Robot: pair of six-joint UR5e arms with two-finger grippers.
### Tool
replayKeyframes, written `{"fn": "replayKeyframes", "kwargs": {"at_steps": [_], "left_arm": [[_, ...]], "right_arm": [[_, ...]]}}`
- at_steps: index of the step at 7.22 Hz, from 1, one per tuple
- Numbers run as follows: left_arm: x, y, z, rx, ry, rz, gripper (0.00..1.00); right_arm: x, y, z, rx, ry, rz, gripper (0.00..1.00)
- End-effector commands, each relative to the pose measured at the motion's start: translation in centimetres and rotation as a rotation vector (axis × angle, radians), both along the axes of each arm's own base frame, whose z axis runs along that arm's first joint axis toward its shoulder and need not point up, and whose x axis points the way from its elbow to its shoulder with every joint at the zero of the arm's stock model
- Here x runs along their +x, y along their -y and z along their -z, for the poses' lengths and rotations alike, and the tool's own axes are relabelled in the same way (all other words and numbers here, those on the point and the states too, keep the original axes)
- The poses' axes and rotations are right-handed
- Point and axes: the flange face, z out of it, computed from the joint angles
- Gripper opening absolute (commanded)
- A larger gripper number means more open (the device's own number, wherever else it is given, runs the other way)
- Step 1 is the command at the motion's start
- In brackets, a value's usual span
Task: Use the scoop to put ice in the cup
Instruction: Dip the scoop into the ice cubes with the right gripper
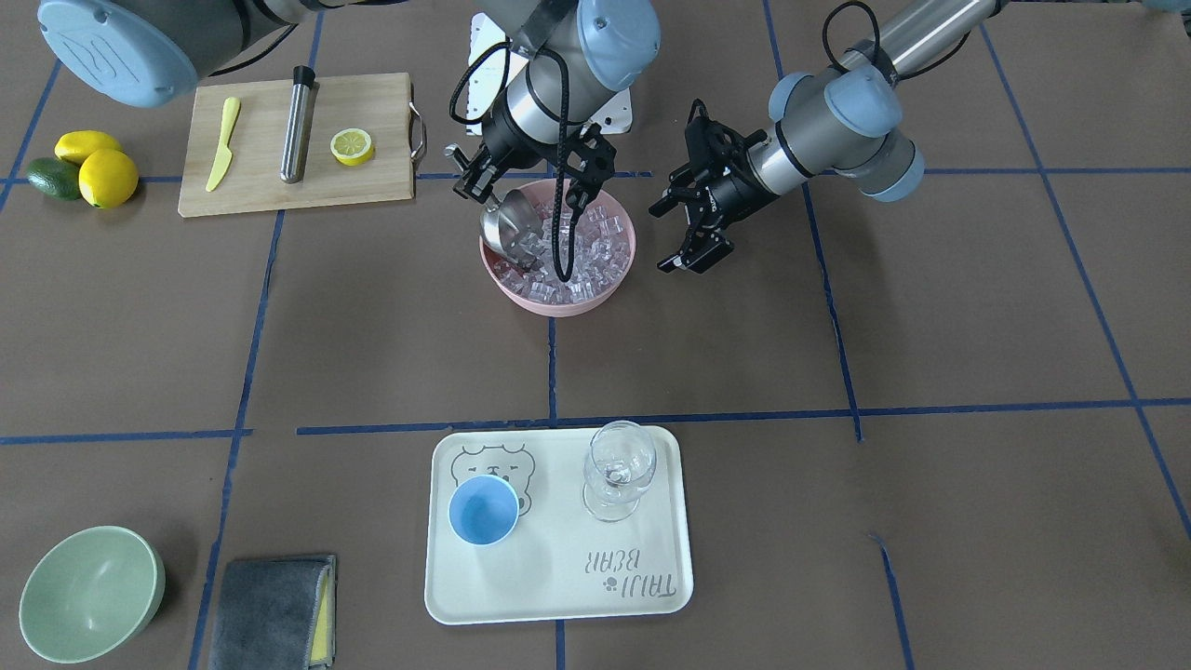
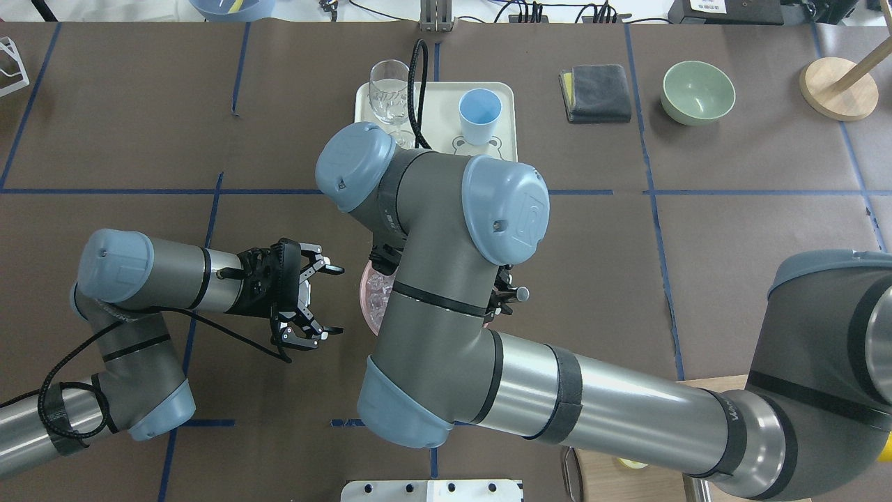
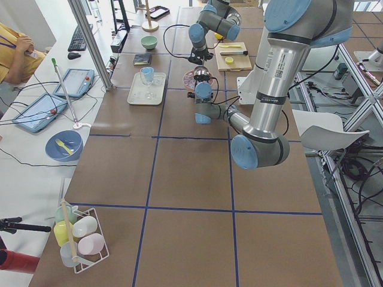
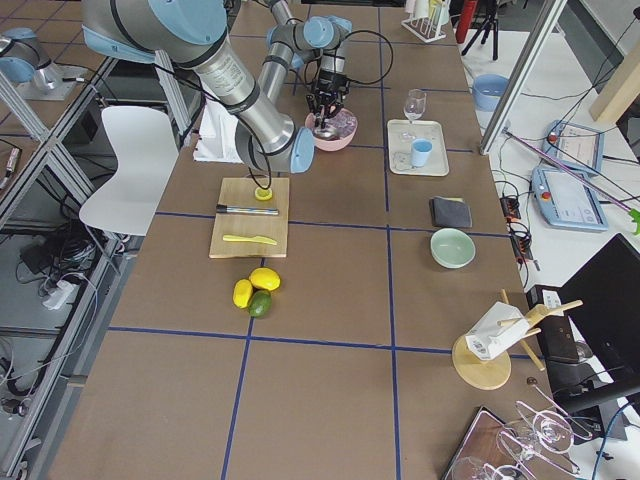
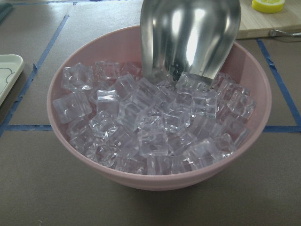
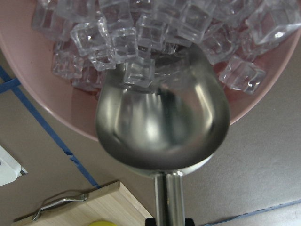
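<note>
**Scoop nosing into a bowl of ice, cup waiting across the table**

The steel scoop (image 1: 509, 227) is tilted nose-down, its lip pushed in among the ice (image 1: 586, 253). The right wrist view shows the trough almost bare, with only a cube or two at its lip. The ice fills a pink bowl (image 1: 558, 303) near the middle of the table (image 1: 279, 335). The right end effector (image 1: 478, 181) is clamped on the scoop's thin rod handle above the bowl's edge. The left end effector (image 1: 676, 236) hovers just beside the bowl, fingers spread, holding nothing.

The light-blue cup (image 1: 484, 510) stands upright, apparently with no ice in it, on a cream tray (image 1: 558, 596), well apart from the bowl, next to a clear stemmed glass (image 1: 619, 470).

Loading appears to be the step in hand. It would likely go best by driving the lip deeper under the cubes, then rolling the trough level before lifting, so nothing slides out on the way. The cup's mouth looks small, so a modest load and a slow tip should suit.
</note>
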Motion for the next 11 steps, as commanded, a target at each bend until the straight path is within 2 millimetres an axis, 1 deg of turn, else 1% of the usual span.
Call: {"fn": "replayKeyframes", "kwargs": {"at_steps": [1,2,3,4,5,6,7,8,9,10,11], "left_arm": [[-0.2,0.0,0.5,0.004,-0.008,0.0,1.0],[-0.2,-0.1,0.6,0.006,-0.01,0.0,1.0],[-0.4,-0.3,1.0,0.007,-0.016,-0.02,1.0],[-0.5,-0.3,1.1,0.007,-0.018,-0.032,1.0],[-0.5,-0.3,1.1,0.007,-0.018,-0.032,1.0],[-0.5,-0.3,1.1,0.007,-0.018,-0.032,1.0],[-0.4,-0.3,1.3,0.008,-0.021,-0.032,1.0],[-0.4,-0.3,1.4,0.009,-0.022,-0.032,1.0],[-0.4,-0.3,1.6,0.011,-0.025,-0.034,1.0],[-0.7,-0.5,2.2,0.015,-0.031,-0.034,1.0],[-0.7,-0.5,2.3,0.013,-0.031,-0.032,1.0]], "right_arm": [[0.8,-0.4,-2.9,0.012,0.11,0.01,0.0],[1.7,-1.1,-3.1,0.004,0.154,0.016,0.0],[1.7,-1.2,-2.9,0.002,0.183,0.02,0.0],[1.8,-0.9,-3.4,0.006,0.229,0.019,0.0],[2.5,-1.2,-5.4,0.001,0.288,0.025,0.0],[3.5,-0.8,-5.8,-0.009,0.316,0.018,0.0],[4.4,-0.6,-5.3,-0.015,0.339,0.012,0.0],[5.4,0.3,-4.9,-0.028,0.357,-0.002,0.0],[6.5,-0.2,-6.0,-0.024,0.371,-0.006,0.0],[6.5,-0.2,-6.9,-0.013,0.412,-0.002,0.0],[6.5,-0.1,-6.9,-0.022,0.443,-0.004,0.0]]}}
